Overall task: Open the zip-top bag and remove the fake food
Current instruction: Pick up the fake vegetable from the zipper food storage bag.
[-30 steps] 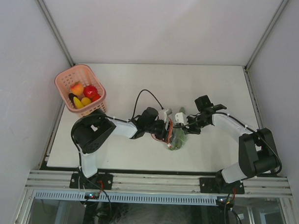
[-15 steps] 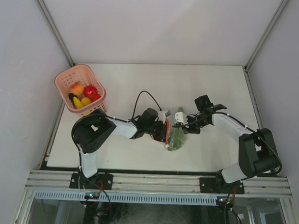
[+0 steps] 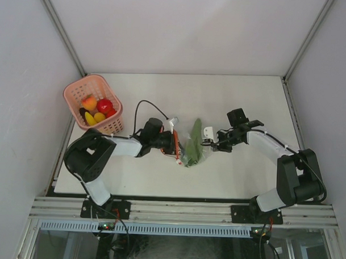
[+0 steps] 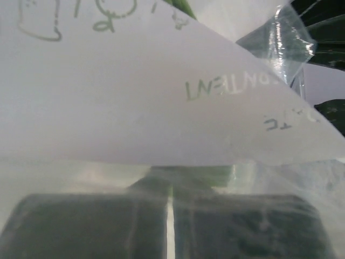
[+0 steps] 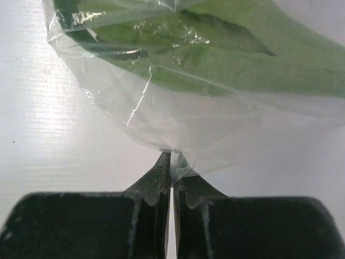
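The zip-top bag (image 3: 191, 147) lies mid-table between my two grippers, its red-orange zipper strip (image 3: 177, 150) on the left side. A green leafy piece of fake food (image 3: 195, 136) shows inside it. My left gripper (image 3: 176, 143) is shut at the zipper edge. In the left wrist view the bag's plastic and white label (image 4: 161, 102) drape over the shut left gripper (image 4: 170, 202). My right gripper (image 3: 205, 143) is shut on the bag's opposite edge. The right wrist view shows that gripper (image 5: 171, 161) pinching a corner of clear plastic (image 5: 178, 124), with the green leaf (image 5: 242, 59) beyond.
A pink perforated basket (image 3: 82, 85) stands at the back left of the table. It holds red (image 3: 105, 106), orange (image 3: 89, 101) and yellow (image 3: 98, 116) toy pieces. Grey walls close in the white table (image 3: 248, 98) on three sides.
My left gripper has shut on the bag's zipper edge and pulled back to the left, drawing the bag left and farther from the front edge. The right gripper has stayed shut on its corner.
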